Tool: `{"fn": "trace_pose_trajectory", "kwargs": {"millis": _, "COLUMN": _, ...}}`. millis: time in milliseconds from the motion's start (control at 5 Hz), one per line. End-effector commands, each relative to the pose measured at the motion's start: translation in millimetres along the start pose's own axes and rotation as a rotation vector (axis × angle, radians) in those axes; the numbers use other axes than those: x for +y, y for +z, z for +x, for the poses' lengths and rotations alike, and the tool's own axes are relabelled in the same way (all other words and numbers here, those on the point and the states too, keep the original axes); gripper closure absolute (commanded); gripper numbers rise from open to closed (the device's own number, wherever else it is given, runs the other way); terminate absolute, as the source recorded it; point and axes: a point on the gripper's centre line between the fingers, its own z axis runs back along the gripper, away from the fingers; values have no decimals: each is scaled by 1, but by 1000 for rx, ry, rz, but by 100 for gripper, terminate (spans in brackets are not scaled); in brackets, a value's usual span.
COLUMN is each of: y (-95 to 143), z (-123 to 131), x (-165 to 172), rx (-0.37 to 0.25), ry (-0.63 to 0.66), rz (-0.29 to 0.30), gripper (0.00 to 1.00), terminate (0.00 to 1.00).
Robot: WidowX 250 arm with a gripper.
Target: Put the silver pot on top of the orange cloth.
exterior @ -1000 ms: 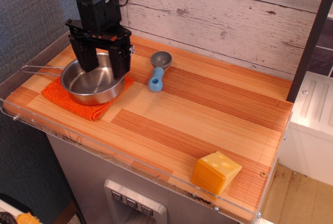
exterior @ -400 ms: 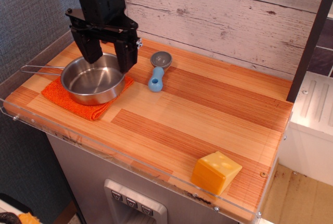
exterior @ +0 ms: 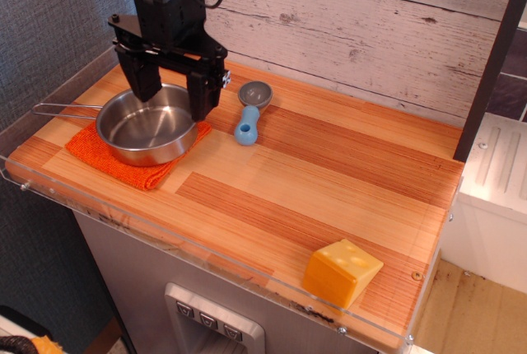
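The silver pot (exterior: 146, 132) sits upright on the orange cloth (exterior: 115, 159) at the table's left end, its thin wire handle pointing left. The cloth shows around the pot's front and left sides. My black gripper (exterior: 174, 92) hangs just above the pot's far rim. Its two fingers are spread wide, one over the pot's back left and one (exterior: 202, 97) at its back right. The gripper is open and holds nothing.
A small grey scoop with a blue handle (exterior: 249, 113) lies just right of the pot. A yellow cheese wedge (exterior: 341, 271) sits near the front right edge. A wooden plank wall runs behind the table (exterior: 329, 181), and a clear lip lines its front.
My gripper has risen off the pot and shifted slightly right, staying open. The pot stays put on the cloth.
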Motion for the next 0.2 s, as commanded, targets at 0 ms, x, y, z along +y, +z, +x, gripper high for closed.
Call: {"fn": "trace_pose_trajectory", "kwargs": {"millis": 0, "y": 16, "z": -2, "x": 5, "rx": -55, "ry": -4, "rz": 15, "gripper": 0, "terminate": 100}}
